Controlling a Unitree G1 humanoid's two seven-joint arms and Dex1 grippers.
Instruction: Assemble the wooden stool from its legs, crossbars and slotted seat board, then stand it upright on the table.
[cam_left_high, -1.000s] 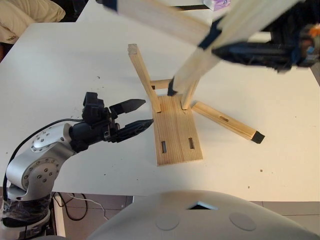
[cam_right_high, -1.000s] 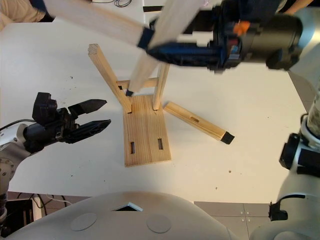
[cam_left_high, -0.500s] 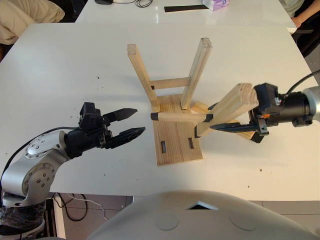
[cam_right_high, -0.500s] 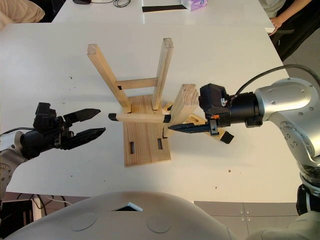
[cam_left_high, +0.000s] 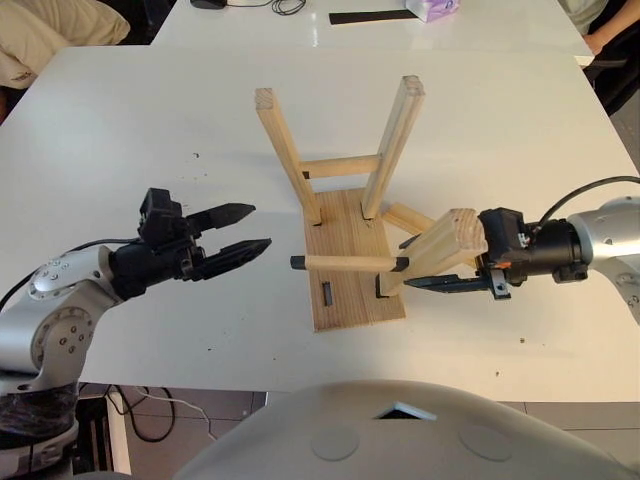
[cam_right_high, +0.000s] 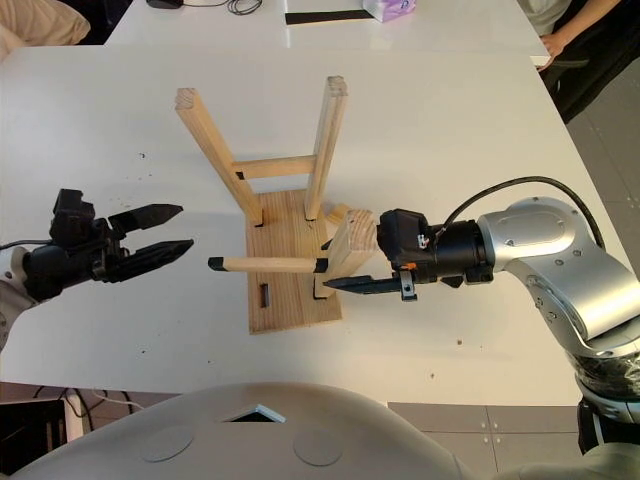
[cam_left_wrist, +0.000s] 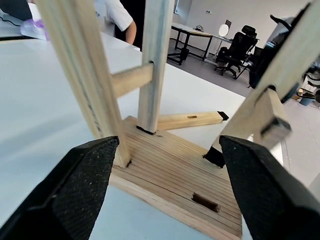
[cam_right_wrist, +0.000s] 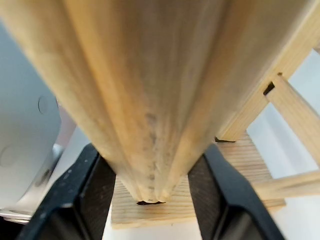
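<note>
two legs (cam_left_high: 287, 152) stand in seat board (cam_left_high: 352, 300), right hand (cam_left_high: 432, 268) clamping third leg (cam_left_high: 447, 243).

Rounded silver-grey arm shells (cam_right_high: 545, 245) with screws (cam_left_high: 62, 345), black wrists (cam_left_high: 150, 265), tapered black jaws, black cables (cam_right_high: 520, 180), orange wrist tab (cam_left_high: 498, 266)

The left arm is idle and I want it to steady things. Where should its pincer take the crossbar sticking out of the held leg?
Probably near its free, black-tipped end, coming from the robot's left. The crossbar juts out over the seat board, pointing toward the open left pincer, and that end is bare all round.
</note>
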